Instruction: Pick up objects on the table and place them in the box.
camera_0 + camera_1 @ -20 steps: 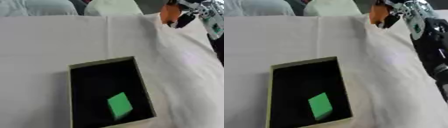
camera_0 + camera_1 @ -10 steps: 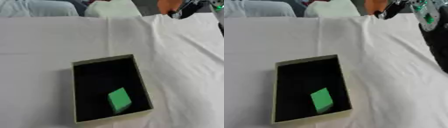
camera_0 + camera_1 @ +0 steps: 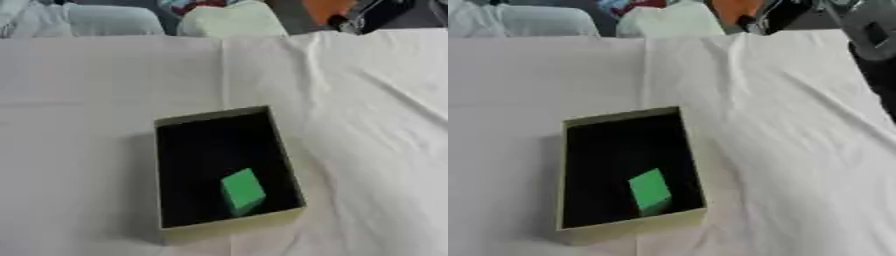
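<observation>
No legible text — no label, brand, number or sign anywhere.

One box [image 3: 229, 222], open-topped with a black interior and pale walls, stands on one white cloth-covered table [image 3: 87, 100]. One green block [image 3: 241, 190] lies inside the box, near its front right corner. One robot hand, the right hand [image 3: 776, 15], shows at the upper right beyond the table's far edge, with one orange object [image 3: 732, 9] against it. No other loose objects are countable on the cloth.
</observation>
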Robot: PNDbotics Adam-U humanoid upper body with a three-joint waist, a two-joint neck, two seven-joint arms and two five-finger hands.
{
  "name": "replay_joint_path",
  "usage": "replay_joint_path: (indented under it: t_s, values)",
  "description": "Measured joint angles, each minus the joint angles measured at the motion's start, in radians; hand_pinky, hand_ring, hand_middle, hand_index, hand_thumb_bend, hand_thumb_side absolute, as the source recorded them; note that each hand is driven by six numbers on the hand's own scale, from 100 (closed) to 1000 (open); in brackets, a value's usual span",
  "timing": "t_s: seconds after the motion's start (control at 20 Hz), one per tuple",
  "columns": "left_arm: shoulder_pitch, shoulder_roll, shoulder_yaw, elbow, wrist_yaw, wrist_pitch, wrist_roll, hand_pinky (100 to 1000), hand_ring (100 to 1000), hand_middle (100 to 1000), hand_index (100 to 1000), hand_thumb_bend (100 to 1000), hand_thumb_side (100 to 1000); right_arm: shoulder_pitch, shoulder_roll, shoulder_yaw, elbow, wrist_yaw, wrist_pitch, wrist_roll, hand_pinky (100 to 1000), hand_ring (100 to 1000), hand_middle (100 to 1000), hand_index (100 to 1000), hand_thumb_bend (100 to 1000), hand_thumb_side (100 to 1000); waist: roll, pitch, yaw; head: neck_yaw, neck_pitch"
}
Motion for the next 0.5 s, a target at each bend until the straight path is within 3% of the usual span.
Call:
replay_joint_path:
  t_s: [0.25, 0.5]
  values:
    - [0.001, 0.002, 0.000, 0.000, 0.003, -0.002, -0.004, 935, 685, 703, 833, 454, 795, 0.026, -0.017, 0.082, -0.125, -0.017, -0.053, -0.009, 710, 609, 498, 724, 204, 100, 0.006, -0.015, -0.014, 0.004, 0.013]
    - [0.010, 0.002, 0.000, 0.000, 0.007, -0.001, -0.005, 935, 686, 704, 833, 458, 793, 0.042, -0.014, 0.136, -0.250, -0.048, -0.060, 0.042, 716, 618, 515, 728, 177, 100, 0.010, -0.031, -0.020, 0.011, 0.026]
